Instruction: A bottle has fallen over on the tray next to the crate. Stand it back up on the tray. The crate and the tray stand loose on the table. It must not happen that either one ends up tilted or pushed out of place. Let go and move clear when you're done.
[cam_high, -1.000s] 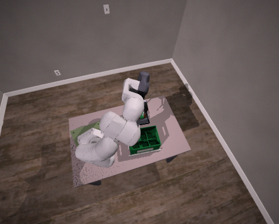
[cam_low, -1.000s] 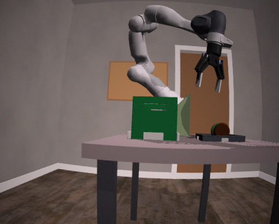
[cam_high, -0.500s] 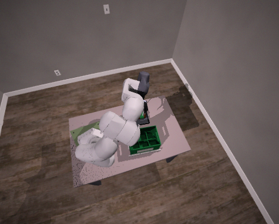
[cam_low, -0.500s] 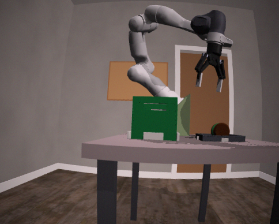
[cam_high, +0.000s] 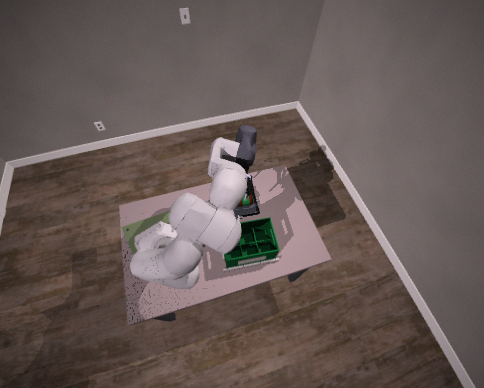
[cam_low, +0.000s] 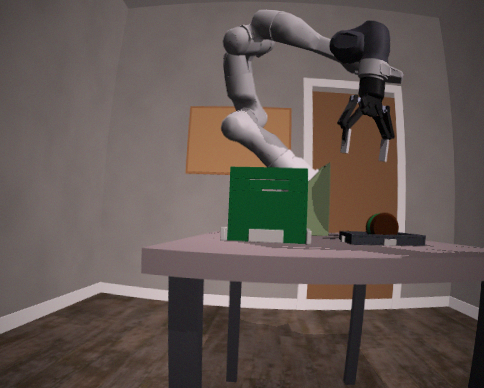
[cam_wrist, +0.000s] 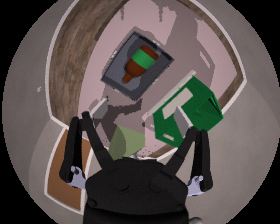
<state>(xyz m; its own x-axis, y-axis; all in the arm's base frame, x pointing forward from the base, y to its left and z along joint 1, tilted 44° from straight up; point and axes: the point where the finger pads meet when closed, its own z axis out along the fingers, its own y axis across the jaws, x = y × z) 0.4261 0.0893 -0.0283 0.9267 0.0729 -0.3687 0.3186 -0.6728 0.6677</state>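
Observation:
The brown bottle with a green band (cam_high: 245, 200) (cam_low: 384, 224) (cam_wrist: 141, 60) lies on its side in the dark tray (cam_high: 250, 210) (cam_low: 411, 240) (cam_wrist: 116, 66). Its round base faces the exterior view; in the wrist view its neck points to the lower left. The green crate (cam_high: 230, 261) (cam_low: 267, 210) (cam_wrist: 201, 96) stands upright beside the tray, with a gap between them. My gripper (cam_low: 364, 155) (cam_wrist: 141, 107) is open and empty, high above the table, roughly over the tray side in the exterior view. The arm hides its fingers in the top view.
The pinkish table (cam_high: 305, 240) (cam_low: 200, 260) bears crate, tray and arm base. A pale green panel (cam_high: 145, 226) (cam_low: 320, 210) (cam_wrist: 128, 142) stands near the arm base. The crate rises well above the tray. In the top view the tray is near the table's back edge.

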